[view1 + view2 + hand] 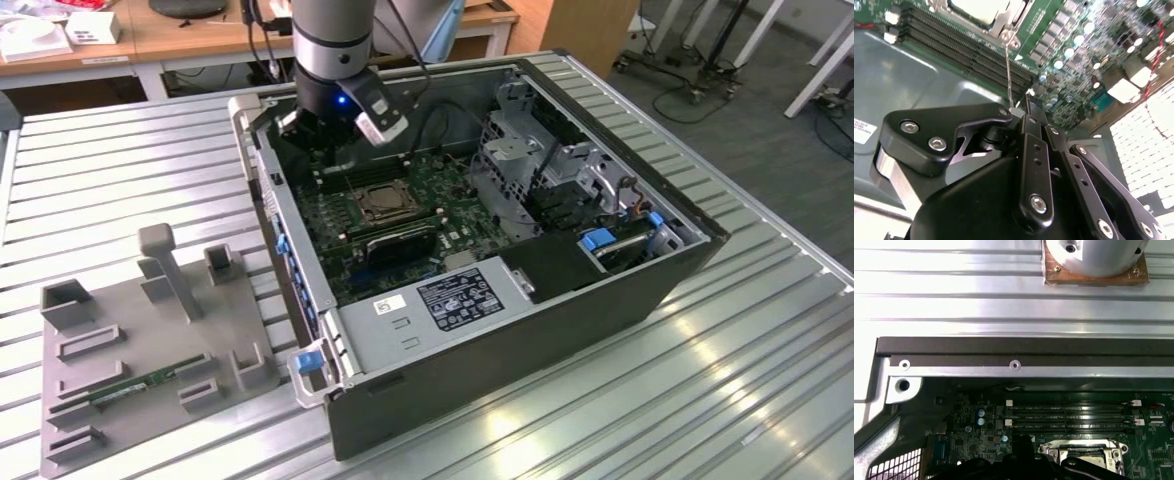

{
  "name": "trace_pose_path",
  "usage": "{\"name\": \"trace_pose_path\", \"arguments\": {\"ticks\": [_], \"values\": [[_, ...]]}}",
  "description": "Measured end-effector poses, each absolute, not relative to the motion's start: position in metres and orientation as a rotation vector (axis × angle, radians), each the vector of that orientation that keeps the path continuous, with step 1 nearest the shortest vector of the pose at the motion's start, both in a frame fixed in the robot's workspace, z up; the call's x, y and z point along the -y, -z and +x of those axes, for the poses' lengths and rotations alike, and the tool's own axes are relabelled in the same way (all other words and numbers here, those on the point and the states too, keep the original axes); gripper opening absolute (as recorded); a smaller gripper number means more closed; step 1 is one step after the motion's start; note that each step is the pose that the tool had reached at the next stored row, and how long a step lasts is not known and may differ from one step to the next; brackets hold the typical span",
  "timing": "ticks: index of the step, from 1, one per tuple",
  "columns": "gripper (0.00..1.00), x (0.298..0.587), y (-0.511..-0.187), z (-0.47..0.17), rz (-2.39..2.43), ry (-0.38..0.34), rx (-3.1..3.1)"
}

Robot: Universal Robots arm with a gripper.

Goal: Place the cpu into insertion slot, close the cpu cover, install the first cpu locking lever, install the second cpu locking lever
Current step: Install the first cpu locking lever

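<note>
CPU (pixel 976 6) lies seated in the slot (pixel 1046 450) inside the case (pixel 534 400); the gripper (pixel 1026 105), fingers (pixel 1032 145) pressed together, hangs just beside it at the free end of a thin lever (pixel 1009 70) whose length runs straight back to the slot.

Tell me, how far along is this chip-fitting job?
The cpu looks seated in the insertion slot, with the cpu cover down over it. The pincer is shut on a thin locking lever that stands raised, not yet latched. Whether the other lever is fastened, I cannot tell.
</note>
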State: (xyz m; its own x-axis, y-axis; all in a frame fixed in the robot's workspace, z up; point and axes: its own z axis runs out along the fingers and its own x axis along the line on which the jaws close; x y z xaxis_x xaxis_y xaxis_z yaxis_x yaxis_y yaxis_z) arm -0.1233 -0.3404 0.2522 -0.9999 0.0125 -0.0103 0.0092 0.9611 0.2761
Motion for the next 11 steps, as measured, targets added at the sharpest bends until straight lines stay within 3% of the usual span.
{"name": "trace_pose_path", "arguments": {"ticks": [11], "values": [[0.11,0.3404,-0.2517,-0.1213,0.017,-0.459,-3.096]]}}
